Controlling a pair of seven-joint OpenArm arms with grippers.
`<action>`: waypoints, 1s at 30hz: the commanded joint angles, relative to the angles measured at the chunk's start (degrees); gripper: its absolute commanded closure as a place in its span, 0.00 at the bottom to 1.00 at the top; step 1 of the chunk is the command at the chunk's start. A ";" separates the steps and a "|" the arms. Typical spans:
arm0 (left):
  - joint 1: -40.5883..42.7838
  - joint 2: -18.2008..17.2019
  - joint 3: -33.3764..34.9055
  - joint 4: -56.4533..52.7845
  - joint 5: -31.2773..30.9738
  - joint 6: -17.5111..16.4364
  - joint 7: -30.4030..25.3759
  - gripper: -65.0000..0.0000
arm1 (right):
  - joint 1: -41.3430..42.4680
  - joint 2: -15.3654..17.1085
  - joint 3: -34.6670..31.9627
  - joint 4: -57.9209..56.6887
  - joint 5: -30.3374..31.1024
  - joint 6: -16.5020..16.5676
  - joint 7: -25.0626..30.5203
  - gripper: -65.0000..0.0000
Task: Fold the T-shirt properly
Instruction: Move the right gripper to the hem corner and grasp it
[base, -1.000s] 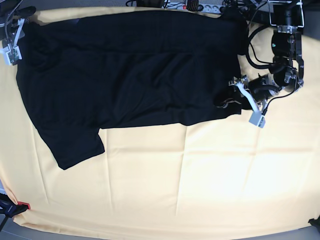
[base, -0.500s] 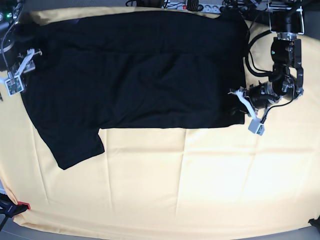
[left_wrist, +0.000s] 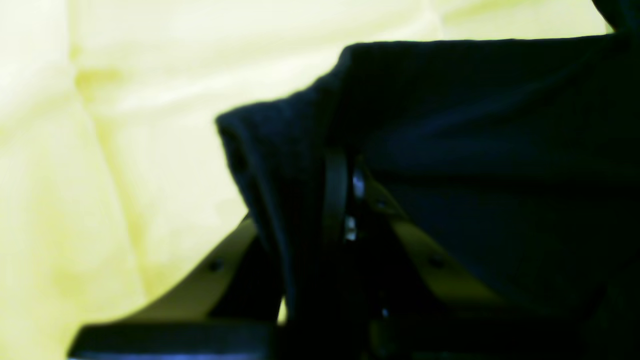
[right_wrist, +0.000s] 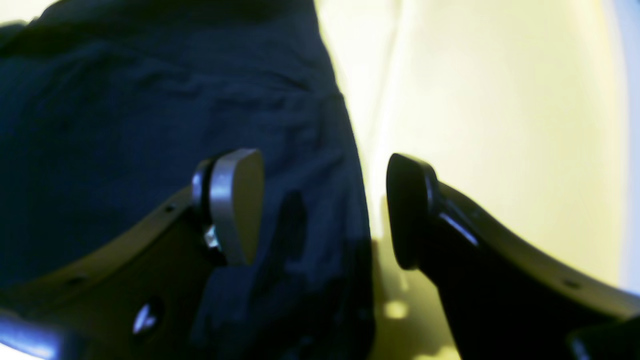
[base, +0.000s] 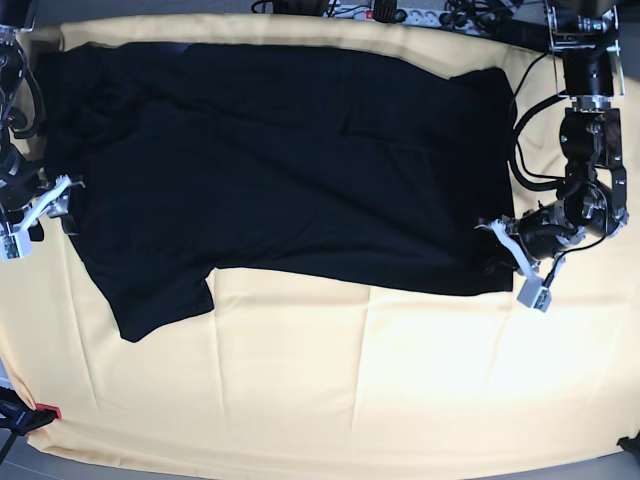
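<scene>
The black T-shirt (base: 280, 160) lies spread plain side up across the pale yellow cloth (base: 380, 380), one sleeve (base: 160, 295) pointing to the front left. My left gripper (base: 497, 252) is at the shirt's front right corner. In the left wrist view the gripper (left_wrist: 350, 200) is shut on a fold of the black fabric (left_wrist: 500, 150). My right gripper (base: 60, 200) is at the shirt's left edge. In the right wrist view the gripper (right_wrist: 322, 210) is open, with the shirt's edge (right_wrist: 125, 125) lying under and between the fingers.
A power strip and cables (base: 400, 12) lie along the back edge. A small red object (base: 45, 411) sits at the front left corner. Bare yellow cloth covers the front half of the table.
Both grippers have moved toward the front. The left one also moved right, drawing the shirt's right corner with it, and the shirt now lies flatter and further forward.
</scene>
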 joint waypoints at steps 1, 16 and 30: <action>-0.46 -1.05 -0.35 0.83 -0.70 0.02 -1.05 1.00 | 2.91 0.70 0.55 -2.51 0.37 0.57 1.33 0.38; 2.62 -0.87 -0.35 0.83 -1.84 0.00 -1.07 1.00 | 25.49 -3.06 0.55 -43.45 16.15 17.24 -8.72 0.49; 2.29 -0.85 -0.35 0.83 -1.51 -3.04 -7.13 1.00 | 29.66 -3.19 0.55 -43.43 12.70 17.24 -3.06 1.00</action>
